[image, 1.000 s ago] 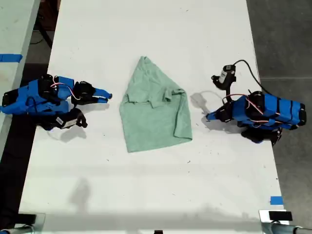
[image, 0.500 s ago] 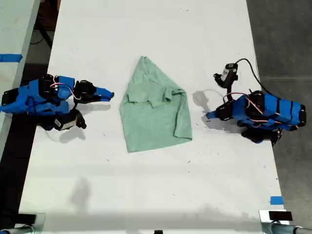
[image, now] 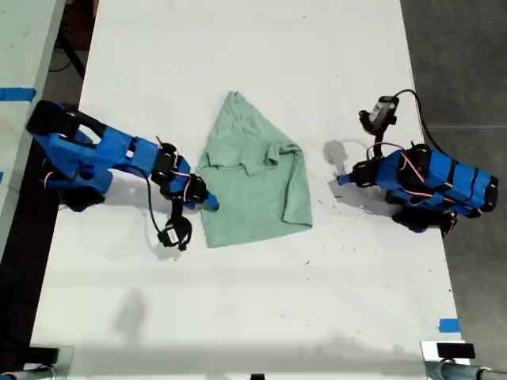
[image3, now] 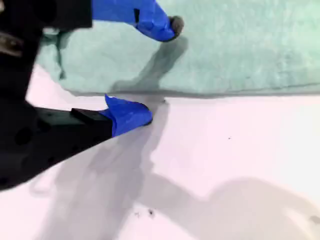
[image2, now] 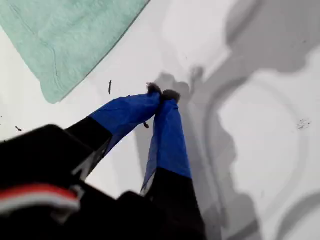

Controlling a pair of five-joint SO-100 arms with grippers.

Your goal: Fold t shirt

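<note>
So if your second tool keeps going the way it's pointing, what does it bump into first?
Most likely the t shirt. My second tool is open, straddling its edge: one fingertip is over the cloth, the other over the bare table. Height above the cloth is unclear.

My first gripper (image2: pixel 161 93), blue-taped plastic fingers, is pinched closed, tips touching, on the arm folded up at the exterior view's right. My second gripper (image3: pixel 159 71) is spread wide, one fingertip (image3: pixel 172 24) up, the other low, on the arm stretched out from the exterior view's left.
</note>
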